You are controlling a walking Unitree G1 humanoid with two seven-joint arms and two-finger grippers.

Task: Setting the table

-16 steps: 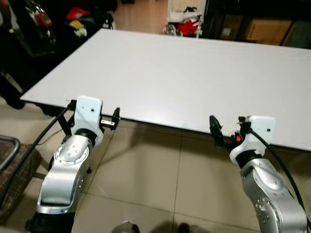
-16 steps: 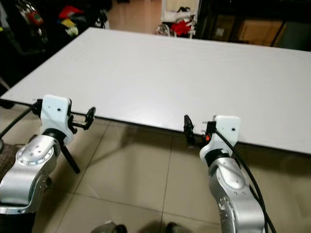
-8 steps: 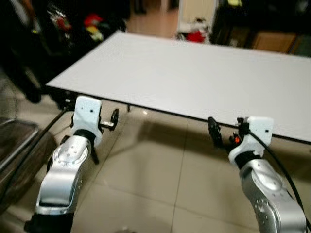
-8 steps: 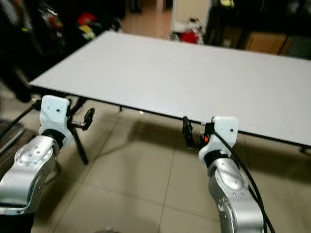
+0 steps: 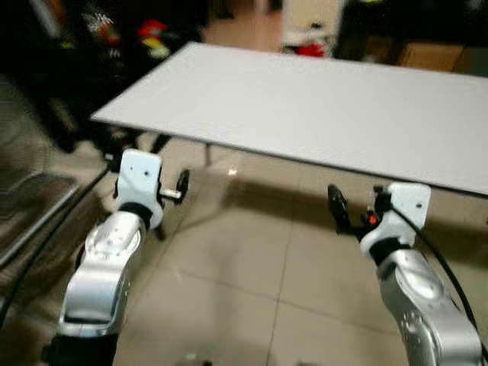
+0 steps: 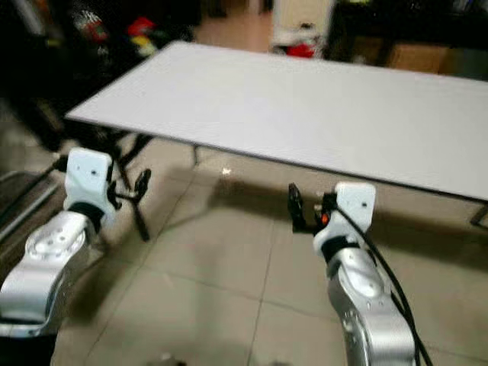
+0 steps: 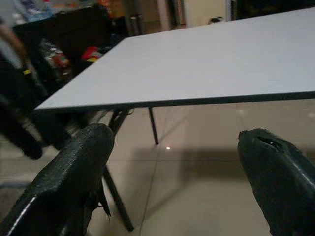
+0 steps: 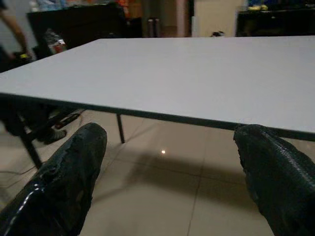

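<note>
A large bare white table (image 5: 320, 107) stands in front of me, with nothing on its top. My left gripper (image 7: 182, 162) is held out over the tiled floor, short of the table's near left corner, open and empty. My right gripper (image 8: 172, 162) hangs open at the same height, a little short of the table's near edge, and holds nothing. Both silver arms reach forward in the eye views, with the left fingers (image 5: 181, 184) and the right fingers (image 5: 336, 209) above the level of the tabletop.
Black folding table legs (image 5: 160, 143) show under the left corner. A dark seat (image 5: 30, 206) stands on my left. Dark clutter with red and yellow items (image 5: 149, 42) lies beyond the far left, and a cardboard box (image 5: 431, 55) at the back right. Beige tiled floor (image 5: 252, 267) lies between me and the table.
The whole view has shifted: the table's near edge now lies farther from my grippers and more floor shows, so the camera has moved back. Both arms keep their pose.
</note>
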